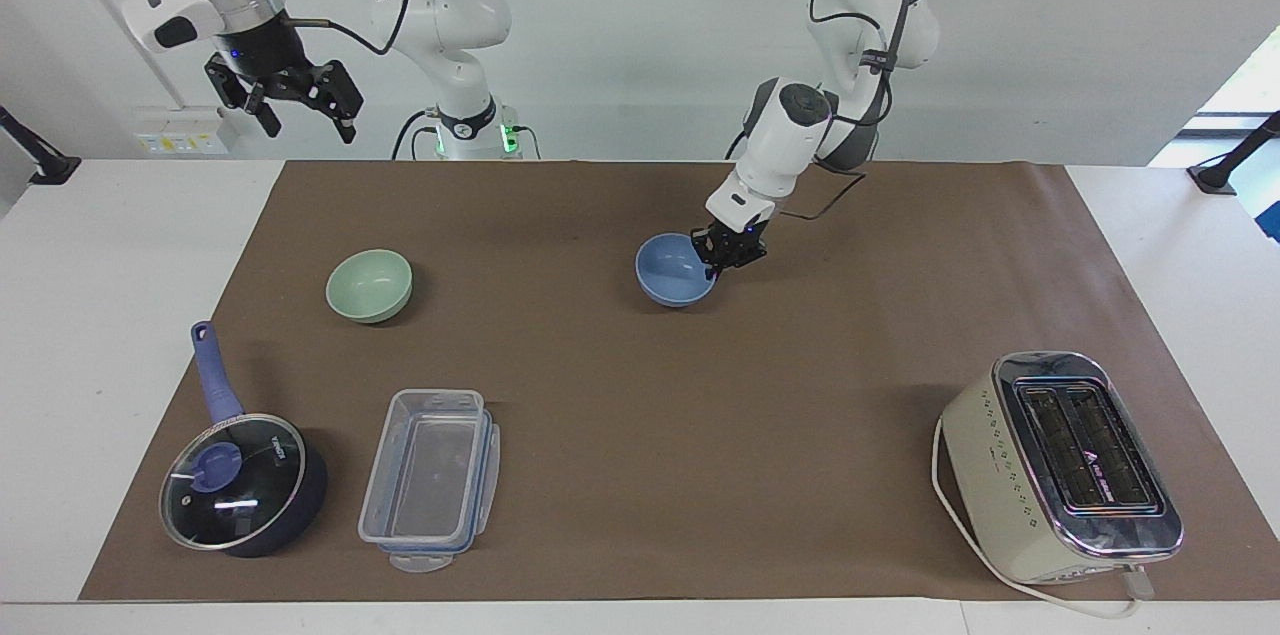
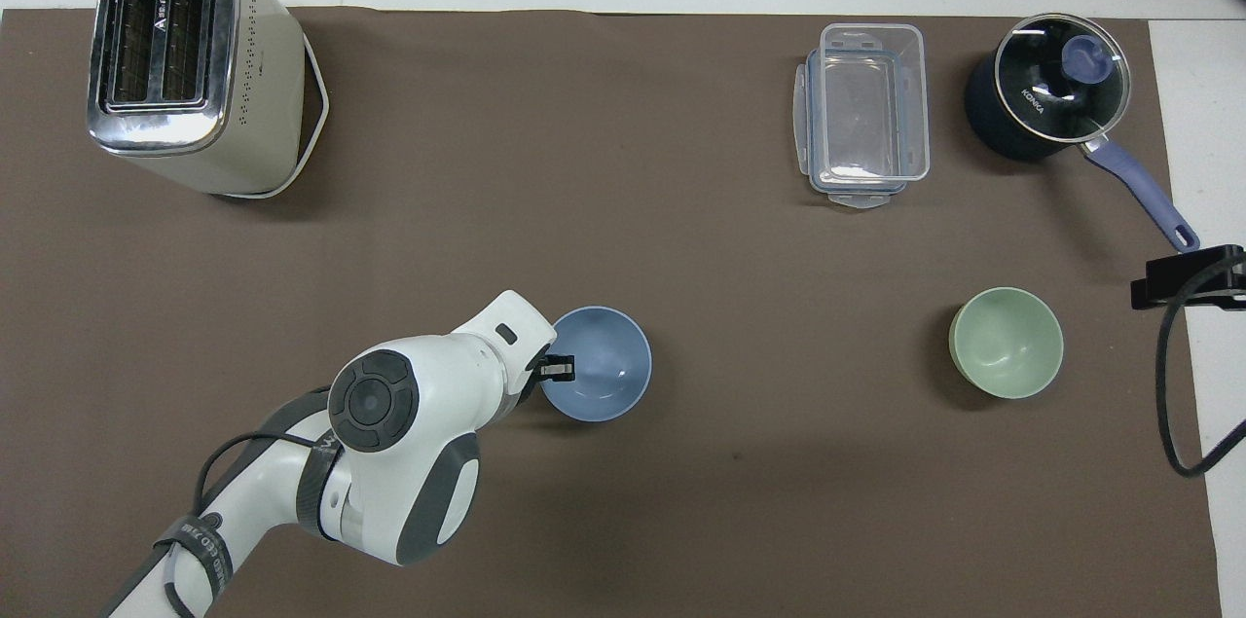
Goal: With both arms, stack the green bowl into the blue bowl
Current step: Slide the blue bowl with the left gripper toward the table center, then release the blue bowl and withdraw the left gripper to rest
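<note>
Left claw [image 1: 716, 265] pinching blue bowl [image 1: 672, 273] rim mid-table; right claw [image 1: 300, 110] raised, wide open, empty; green bowl [image 1: 369, 285] untouched, stacking not yet done.

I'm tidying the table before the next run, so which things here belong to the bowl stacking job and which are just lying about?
Part of the job:
- blue bowl, rim pinched by the shut left gripper
- green bowl, alone on the mat
- right gripper, open, raised, waiting

Lying about:
- toaster
- saucepan
- clear container
</note>
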